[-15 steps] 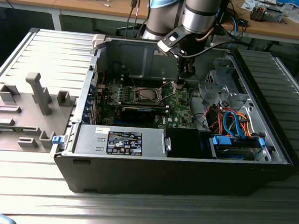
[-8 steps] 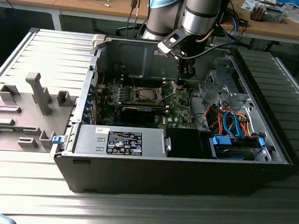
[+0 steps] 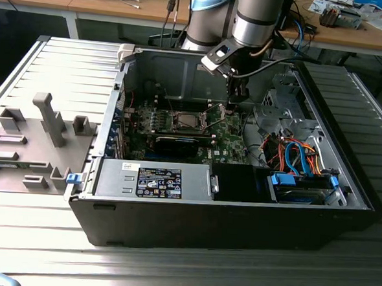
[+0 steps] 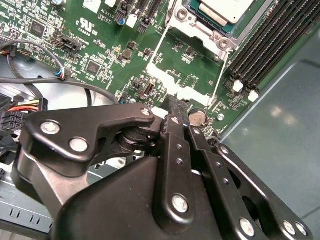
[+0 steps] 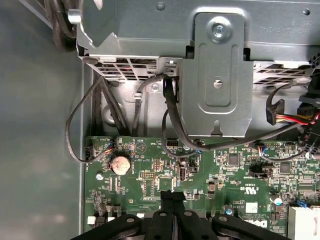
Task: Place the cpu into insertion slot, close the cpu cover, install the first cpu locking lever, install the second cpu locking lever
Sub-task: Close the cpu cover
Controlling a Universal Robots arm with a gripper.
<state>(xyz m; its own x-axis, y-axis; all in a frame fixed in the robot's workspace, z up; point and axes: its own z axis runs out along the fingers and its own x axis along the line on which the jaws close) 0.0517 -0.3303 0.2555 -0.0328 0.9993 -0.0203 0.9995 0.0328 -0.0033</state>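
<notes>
The gripper (image 5: 172, 194) is down inside the open computer box (image 3: 173, 220). Its two black fingers (image 5: 166, 200) are pressed tight together, with no gap. I can see nothing held between them. The tips are low over the green board (image 5: 225, 180), and I cannot tell if they touch it.

A round silver battery (image 5: 120, 163) sits on the board just beside the fingertips.

In the second wrist view, the chip (image 4: 227, 9) lies out past the fingertips, well apart from them. It sits in the slot (image 4: 202, 30), which has a shiny metal rim. Two thin wire levers (image 4: 220, 75) run from the slot back toward the fingertips. One of them ends near the battery.
</notes>
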